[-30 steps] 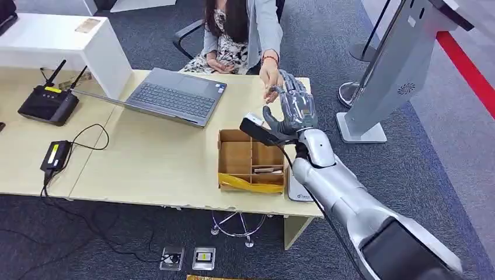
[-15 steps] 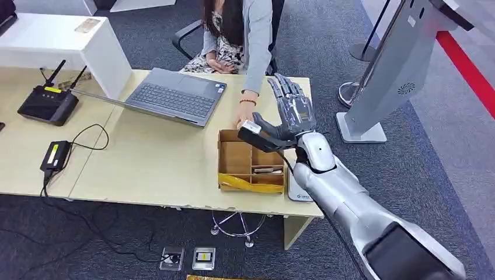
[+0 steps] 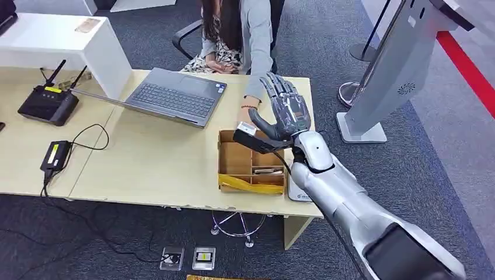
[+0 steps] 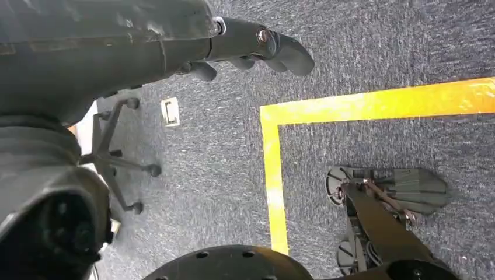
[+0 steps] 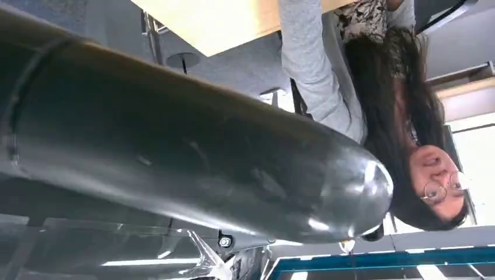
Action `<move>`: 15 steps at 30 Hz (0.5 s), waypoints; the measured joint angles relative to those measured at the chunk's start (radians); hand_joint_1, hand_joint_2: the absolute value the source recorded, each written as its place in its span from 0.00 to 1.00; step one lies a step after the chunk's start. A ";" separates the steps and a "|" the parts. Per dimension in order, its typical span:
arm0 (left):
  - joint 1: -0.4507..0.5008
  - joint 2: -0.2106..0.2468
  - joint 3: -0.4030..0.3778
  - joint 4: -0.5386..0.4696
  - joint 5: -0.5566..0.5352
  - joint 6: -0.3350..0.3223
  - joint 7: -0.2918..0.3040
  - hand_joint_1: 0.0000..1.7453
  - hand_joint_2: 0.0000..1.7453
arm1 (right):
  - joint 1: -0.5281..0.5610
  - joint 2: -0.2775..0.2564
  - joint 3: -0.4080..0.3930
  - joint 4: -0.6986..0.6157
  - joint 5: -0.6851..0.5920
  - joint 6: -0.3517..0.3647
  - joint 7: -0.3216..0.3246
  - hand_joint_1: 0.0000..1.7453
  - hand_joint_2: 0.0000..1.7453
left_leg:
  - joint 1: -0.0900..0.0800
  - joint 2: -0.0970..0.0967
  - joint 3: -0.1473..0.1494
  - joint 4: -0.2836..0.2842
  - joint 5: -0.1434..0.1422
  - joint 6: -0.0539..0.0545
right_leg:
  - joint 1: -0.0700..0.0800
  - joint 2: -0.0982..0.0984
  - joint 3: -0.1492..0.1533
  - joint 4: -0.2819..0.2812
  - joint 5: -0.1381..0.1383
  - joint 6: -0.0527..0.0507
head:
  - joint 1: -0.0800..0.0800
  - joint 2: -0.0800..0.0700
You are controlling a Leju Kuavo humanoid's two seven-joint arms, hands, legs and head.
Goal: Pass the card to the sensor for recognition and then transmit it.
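Head view: right hand (image 3: 286,111) raised above the far right part of the table (image 3: 152,157), palm turned away from the camera, fingers slightly apart and pointing away, thumb out to the side; nothing in it. A person (image 3: 245,29) sits across the table in a grey sleeve, arm reaching down; their hand (image 3: 245,119) is at the far rim of the box (image 3: 242,166), just beside the robot's thumb. The small white thing at that hand's fingertips, at the box's far edge, is the top of the camera on the robot's right wrist. The box is brown, divided into compartments, with a yellow strip along its near side. A flat white sensor (image 3: 297,192) lies on the table just right of the box, partly hidden by the right forearm. Open laptop (image 3: 175,96) to the left. Left hand (image 4: 257,49), in the left wrist view, hangs over carpet with a yellow line (image 4: 274,169); fingers loosely curled, holding nothing.
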 joint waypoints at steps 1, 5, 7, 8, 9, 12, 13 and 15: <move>0.000 0.000 0.000 0.000 0.001 0.000 0.000 0.00 0.00 | 0.000 0.002 0.000 0.000 -0.001 0.000 -0.002 0.00 0.00 | 0.000 0.000 0.000 0.000 0.000 0.000 | 0.000 0.000 0.000 0.000 0.000 0.000 | 0.000 0.000; 0.000 0.000 0.000 0.000 0.002 0.003 0.000 0.00 0.00 | -0.004 0.008 0.000 0.000 -0.005 0.000 -0.008 0.00 0.00 | 0.000 0.000 0.000 0.000 0.000 0.000 | 0.000 0.000 0.000 0.000 0.000 0.000 | 0.000 0.000; 0.001 0.000 0.000 0.000 0.002 0.005 0.000 0.00 0.00 | -0.004 0.008 0.000 0.000 -0.008 0.000 -0.010 0.00 0.00 | 0.000 0.000 0.000 0.000 0.000 0.000 | 0.000 -0.001 0.000 0.000 0.000 0.000 | 0.000 0.000; 0.001 0.000 0.000 0.000 0.002 0.006 0.000 0.00 0.00 | -0.004 0.008 0.000 0.000 -0.010 0.000 -0.011 0.00 0.00 | 0.000 0.000 0.000 0.000 0.000 0.000 | 0.000 -0.001 0.000 0.000 0.000 0.000 | 0.000 0.000; 0.001 0.000 0.000 0.000 0.002 0.007 0.000 0.00 0.00 | -0.004 0.008 0.000 0.000 -0.010 0.000 -0.011 0.00 0.00 | 0.000 0.000 0.000 0.000 0.000 0.000 | 0.000 -0.001 0.000 0.000 0.000 0.000 | 0.000 0.000; 0.001 0.000 0.000 0.000 0.002 0.008 -0.003 0.00 0.00 | -0.004 0.008 0.000 0.000 -0.014 0.000 -0.012 0.00 0.00 | 0.000 0.000 0.000 0.000 0.000 0.000 | 0.000 0.000 0.000 0.000 0.000 0.000 | 0.000 0.000; 0.001 0.000 0.000 0.000 0.002 0.008 -0.004 0.00 0.00 | -0.004 0.008 0.000 0.000 -0.015 0.000 -0.012 0.00 0.00 | 0.000 0.000 0.000 0.000 0.000 0.000 | 0.000 -0.001 0.000 0.000 0.000 0.000 | 0.000 0.000; 0.001 0.000 0.000 0.000 0.002 0.008 -0.006 0.00 0.00 | -0.004 0.008 0.000 0.000 -0.019 -0.001 -0.014 0.00 0.00 | 0.000 0.000 0.000 0.000 0.000 0.000 | 0.000 -0.001 0.000 0.000 0.000 0.000 | 0.000 0.000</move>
